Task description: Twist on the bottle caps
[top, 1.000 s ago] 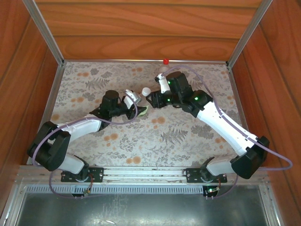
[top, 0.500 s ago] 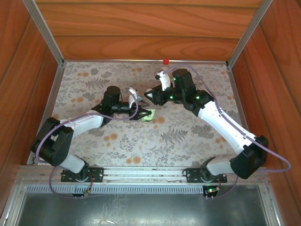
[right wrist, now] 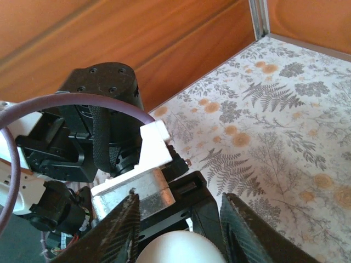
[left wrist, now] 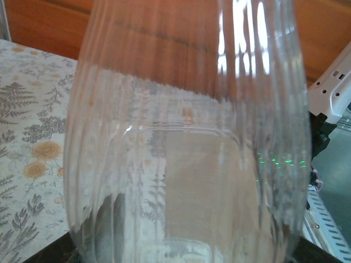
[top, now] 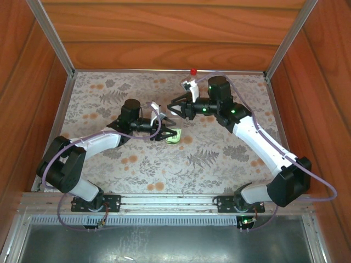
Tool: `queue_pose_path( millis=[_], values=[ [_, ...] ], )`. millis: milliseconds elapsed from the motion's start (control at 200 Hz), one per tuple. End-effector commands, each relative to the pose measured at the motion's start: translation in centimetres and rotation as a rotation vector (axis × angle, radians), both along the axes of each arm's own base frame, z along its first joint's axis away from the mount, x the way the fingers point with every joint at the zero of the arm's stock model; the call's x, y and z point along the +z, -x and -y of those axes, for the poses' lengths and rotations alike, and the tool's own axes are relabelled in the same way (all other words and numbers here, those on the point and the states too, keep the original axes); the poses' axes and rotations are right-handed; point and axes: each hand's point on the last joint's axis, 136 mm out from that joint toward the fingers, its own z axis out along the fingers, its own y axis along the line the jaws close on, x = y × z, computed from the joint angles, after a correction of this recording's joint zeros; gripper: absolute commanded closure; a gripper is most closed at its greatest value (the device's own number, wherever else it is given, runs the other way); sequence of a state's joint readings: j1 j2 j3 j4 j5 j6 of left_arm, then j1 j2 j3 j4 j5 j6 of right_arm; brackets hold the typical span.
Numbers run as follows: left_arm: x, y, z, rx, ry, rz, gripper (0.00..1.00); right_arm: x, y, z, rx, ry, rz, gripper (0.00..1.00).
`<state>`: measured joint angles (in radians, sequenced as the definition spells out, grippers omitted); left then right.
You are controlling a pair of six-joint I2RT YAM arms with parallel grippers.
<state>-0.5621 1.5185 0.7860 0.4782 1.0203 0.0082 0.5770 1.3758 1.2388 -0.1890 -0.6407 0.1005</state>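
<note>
Left claw (top: 163,133) stays clamped on the green-label bottle (top: 175,137), shifted slightly right over the tabletop (top: 137,171); right claw (top: 174,107) has swung in and narrowed around the white cap (right wrist: 178,250), firm grip unclear; red cap (top: 193,71) waits by the far edge

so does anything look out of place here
the red cap sits on another clear bottle at the far edge of the table, well away from the bottle in the left hand; nothing looks spilled or damaged

Grey ferns and orange flowers are patterning the tabletop (top: 109,93) — the red cap (top: 193,71) is glowing bright, the white cap (right wrist: 178,247) showing plain, the clear bottle (top: 174,137) wearing green-and-white.
</note>
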Motion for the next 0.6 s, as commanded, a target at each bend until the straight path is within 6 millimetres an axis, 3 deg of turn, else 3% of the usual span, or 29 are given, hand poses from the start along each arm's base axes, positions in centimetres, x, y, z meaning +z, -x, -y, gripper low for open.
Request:
queue_pose_path(
  millis=[0,185,275,475,595],
  values=[
    [1.2,0.0,0.1,-0.015,0.024,0.014,0.47,0.6,1.2,-0.8,0.090,-0.037,-0.001,0.62],
    [1.3,-0.1,0.1,-0.016,0.026,0.015,0.47,0.0,1.0,-0.8,0.092,-0.016,-0.017,0.49],
    [1.4,0.0,0.1,-0.017,0.028,0.019,0.47,-0.2,0.9,-1.0,0.096,-0.012,-0.023,0.48],
    [1.4,0.0,0.1,-0.014,0.027,0.019,0.47,-0.4,0.7,-1.0,0.093,-0.007,-0.026,0.56],
    [1.3,-0.1,0.1,-0.012,0.025,0.017,0.47,-0.4,0.7,-0.9,0.088,-0.004,-0.029,0.69]
  ],
)
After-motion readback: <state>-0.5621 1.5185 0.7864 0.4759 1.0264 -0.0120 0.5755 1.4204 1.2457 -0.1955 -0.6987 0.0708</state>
